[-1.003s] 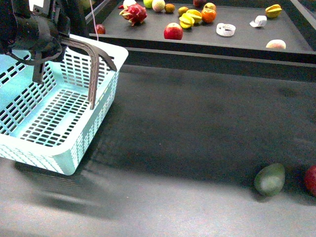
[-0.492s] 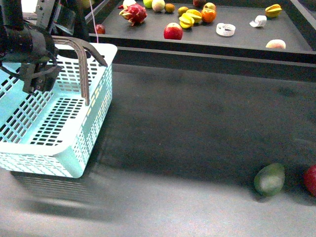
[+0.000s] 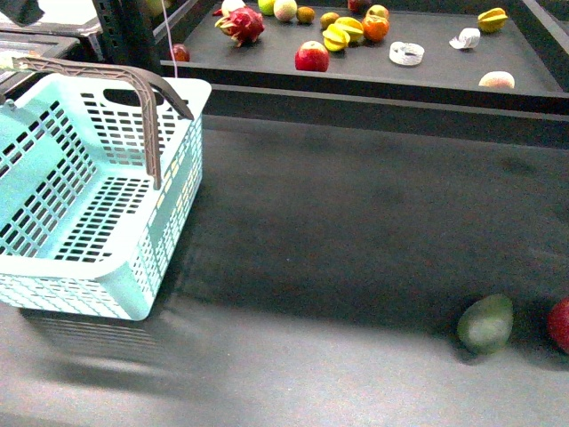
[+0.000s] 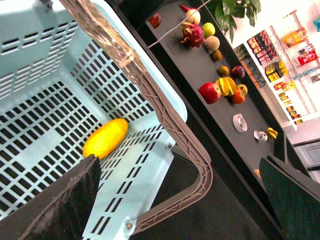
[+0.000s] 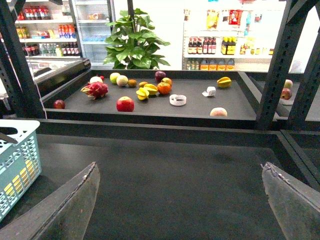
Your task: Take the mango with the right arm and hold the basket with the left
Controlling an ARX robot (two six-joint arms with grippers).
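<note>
Basket (image 3: 133, 267): light blue, slotted, at the left edge of the dark counter (image 3: 356, 231); grey-brown handle (image 3: 142, 89) swung up over its rim.
Mango (image 4: 105, 138): yellow, lying on the basket floor near one slotted wall, seen in the left wrist view and, through the basket's slots, in the right wrist view; hidden behind the basket's wall in the front view.
Left gripper (image 4: 180, 200): above the basket, looking down into it; fingers (image 4: 55, 205) spread wide, nothing between them but the handle passing across the gap untouched.
Right gripper (image 5: 180, 200): raised over the counter, level, facing the far shelf; fingers (image 5: 65, 210) wide apart, gripping nothing.
Arms in front view: only part of the left gripper visible, at the left edge.
Green fruit (image 3: 486, 323): dull oval, near the counter's front right corner.
Red fruit (image 3: 559, 325): just beside the green one, cut by the right edge.
Shelf (image 3: 427, 76): raised, behind the counter, carrying a red apple (image 3: 312, 57), a dragon fruit (image 3: 242, 24), yellow star fruit (image 3: 340, 34) and an orange (image 3: 376, 28).
</note>
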